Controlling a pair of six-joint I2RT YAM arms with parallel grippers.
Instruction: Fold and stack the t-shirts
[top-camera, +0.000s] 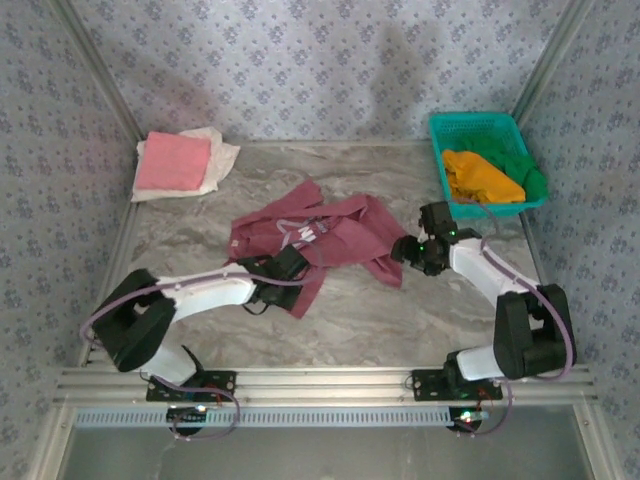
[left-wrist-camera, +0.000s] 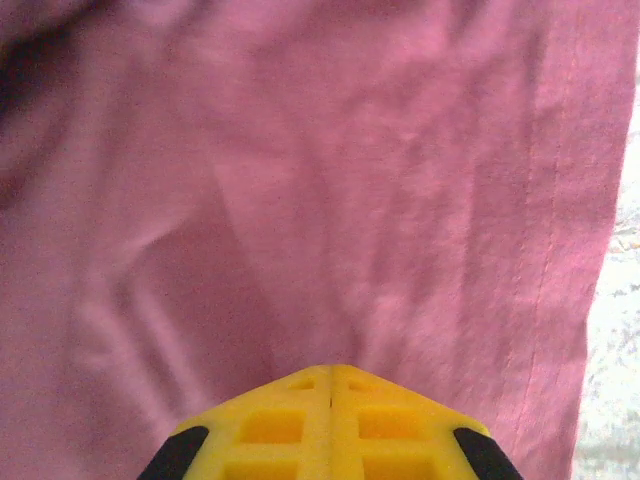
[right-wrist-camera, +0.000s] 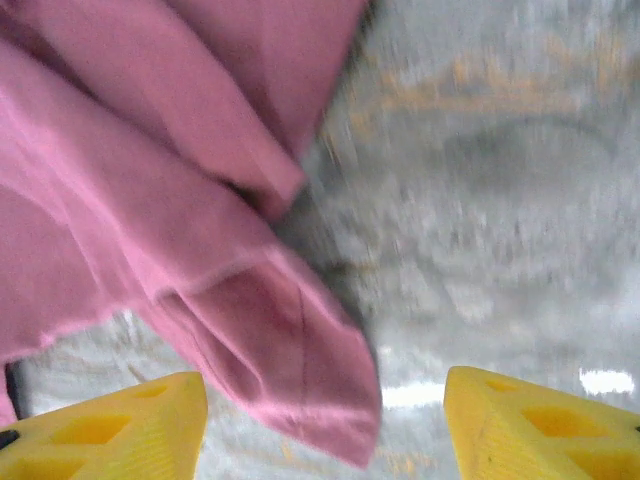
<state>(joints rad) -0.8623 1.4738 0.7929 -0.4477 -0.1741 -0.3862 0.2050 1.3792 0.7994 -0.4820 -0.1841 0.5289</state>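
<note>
Cloth check: maroon t-shirt (top-camera: 320, 232) crumpled and half spread at centre of worktop (top-camera: 420, 320), white print facing up, one strip trailing toward 6 o'clock. Left gripper (left-wrist-camera: 331, 369) at shirt's 7 o'clock edge, arm reaching in from 8 o'clock. Fingers pressed together, maroon cloth puckering into the tips, so clamped on the shirt. Stitched hem running down the 3 o'clock side of the left wrist view, with bare worktop beyond it. Right gripper (right-wrist-camera: 325, 380) at shirt's 3 o'clock edge, fingers wide apart, gripping nothing. Folded maroon corner lying between them, nearer the 9 o'clock finger; view blurred, contact not clear. Pink t-shirt (top-camera: 172, 163) folded flat on cream t-shirt (top-camera: 222, 158) at 10 o'clock corner of worktop. Teal basket (top-camera: 475, 122) at 2 o'clock corner, with orange t-shirt (top-camera: 482, 178) bunched inside and green t-shirt (top-camera: 530, 178) spilling over its 3 o'clock rim.
</note>
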